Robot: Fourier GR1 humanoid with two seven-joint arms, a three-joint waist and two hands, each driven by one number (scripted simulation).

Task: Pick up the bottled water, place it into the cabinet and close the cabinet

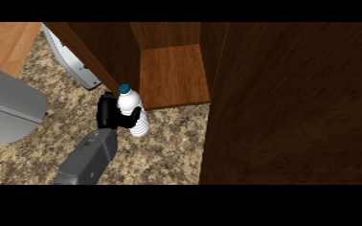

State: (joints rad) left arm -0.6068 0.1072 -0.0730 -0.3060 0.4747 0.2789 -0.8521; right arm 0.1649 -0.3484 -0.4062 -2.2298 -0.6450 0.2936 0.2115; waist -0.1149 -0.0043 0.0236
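The bottled water (130,103) is white with a teal cap (125,88). It is tilted, cap pointing toward the cabinet, just in front of the shelf's front left corner. My left hand (109,111) is shut on it from the left, and the thumb (131,120) curls across its lower body. The bottle's base hangs over the speckled counter (170,143). The cabinet's wooden shelf (174,74) lies open right behind the bottle, with nothing on it that I can see. Its open door (283,100) fills the right side of the view. My right hand does not show.
A dark wood panel (88,48) slants down the cabinet's left side and ends close to my hand. A pale grey object (71,60) lies behind it. A grey rounded surface (17,107) sits at the left edge. Light wood (17,40) shows at the top left.
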